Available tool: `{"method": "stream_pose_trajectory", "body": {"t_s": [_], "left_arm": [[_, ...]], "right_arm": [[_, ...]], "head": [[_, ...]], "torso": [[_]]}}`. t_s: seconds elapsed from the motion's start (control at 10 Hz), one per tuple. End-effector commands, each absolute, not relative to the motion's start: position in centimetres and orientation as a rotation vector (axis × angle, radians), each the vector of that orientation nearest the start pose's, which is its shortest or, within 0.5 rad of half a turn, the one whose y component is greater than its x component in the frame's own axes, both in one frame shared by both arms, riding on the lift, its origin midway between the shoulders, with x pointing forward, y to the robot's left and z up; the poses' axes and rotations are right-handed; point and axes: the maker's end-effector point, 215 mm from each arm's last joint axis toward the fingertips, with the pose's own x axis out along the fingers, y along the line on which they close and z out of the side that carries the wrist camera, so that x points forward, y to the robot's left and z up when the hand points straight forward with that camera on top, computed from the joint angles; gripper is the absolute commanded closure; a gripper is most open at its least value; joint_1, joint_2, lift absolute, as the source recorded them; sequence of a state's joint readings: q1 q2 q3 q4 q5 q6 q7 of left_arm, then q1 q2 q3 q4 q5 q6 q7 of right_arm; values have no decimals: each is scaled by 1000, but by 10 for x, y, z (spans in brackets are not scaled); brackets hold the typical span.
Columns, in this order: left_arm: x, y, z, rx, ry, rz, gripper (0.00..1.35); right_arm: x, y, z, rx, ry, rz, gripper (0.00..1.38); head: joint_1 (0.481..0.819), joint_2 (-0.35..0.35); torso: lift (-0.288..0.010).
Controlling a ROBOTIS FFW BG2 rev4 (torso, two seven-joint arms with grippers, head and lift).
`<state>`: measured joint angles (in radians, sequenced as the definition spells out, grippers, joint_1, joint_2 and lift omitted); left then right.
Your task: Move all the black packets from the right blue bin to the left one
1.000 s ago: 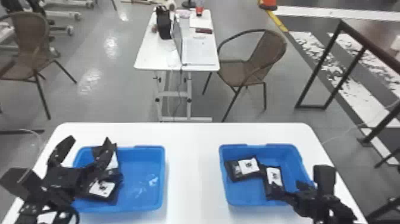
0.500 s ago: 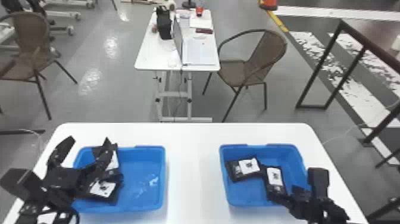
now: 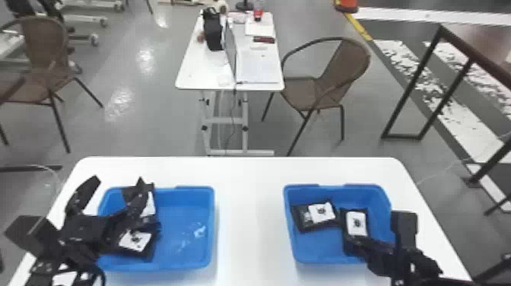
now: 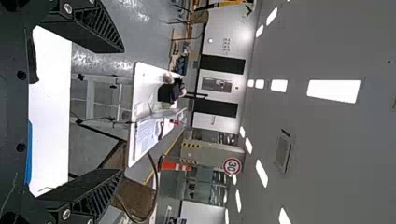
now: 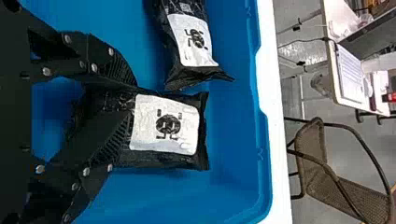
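My left gripper (image 3: 118, 182) is parked above the left blue bin (image 3: 186, 265), its fingers wide apart; in the left wrist view the open left gripper (image 4: 122, 111) has nothing between its fingers. Black packets (image 3: 134, 241) with white labels lie in that bin, partly behind the left arm. In the right blue bin (image 3: 304, 258) are two black packets, one (image 3: 311, 215) at the back left, the other (image 3: 355, 224) to its right. My right gripper (image 3: 359, 244) is at the near end of the right-hand packet; in the right wrist view the right gripper (image 5: 132, 101) is closing on this packet (image 5: 163, 123), its label uncovered.
Both bins stand on a white table (image 3: 249, 213), with a stretch of tabletop between them. The other packet (image 5: 194, 42) lies close beside the right-hand one. Farther back are a white desk (image 3: 197, 72) with a laptop, and wicker chairs (image 3: 327, 87).
My right gripper has shifted slightly to the left over the right bin, at the packet's near end. The left arm has kept still.
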<state>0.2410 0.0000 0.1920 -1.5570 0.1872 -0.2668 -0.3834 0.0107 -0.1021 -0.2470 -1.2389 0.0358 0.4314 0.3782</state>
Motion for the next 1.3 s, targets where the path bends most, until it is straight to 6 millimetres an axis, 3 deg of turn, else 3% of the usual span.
{"method": "stream_pose_trajectory", "body": {"t_s": [0.0,0.1,0.4,0.5,0.6,0.7,1.0,1.2], "left_arm": [[494,274,-391,-128,-49,-145,114],[494,276,-392,-127,-48,-142,114],[494,275,-391,-124,-50,-145,114],[495,274,-390,-124,-53,-146,114],[495,274,-390,-125,-51,-146,114],[495,274,-390,-125,-51,-146,114],[496,272,-389,-127,-53,-149,114],[496,271,-389,-128,-54,-150,114]], "right_arm": [[480,-333,-609,98,726,78,1151],[484,-331,-601,114,694,52,1254],[495,-321,-578,151,623,61,1254],[499,-319,-568,149,605,71,1073],[504,-317,-557,130,589,82,437],[508,-317,-550,112,587,81,21],[510,-329,-551,113,637,-16,256],[509,-329,-560,123,695,-71,279]], "head": [[695,-70],[695,-70],[695,-57],[695,-53],[695,-51],[695,-50],[695,-59],[695,-67]], "torso": [[0],[0],[0],[0],[0],[0],[0],[0]]}}
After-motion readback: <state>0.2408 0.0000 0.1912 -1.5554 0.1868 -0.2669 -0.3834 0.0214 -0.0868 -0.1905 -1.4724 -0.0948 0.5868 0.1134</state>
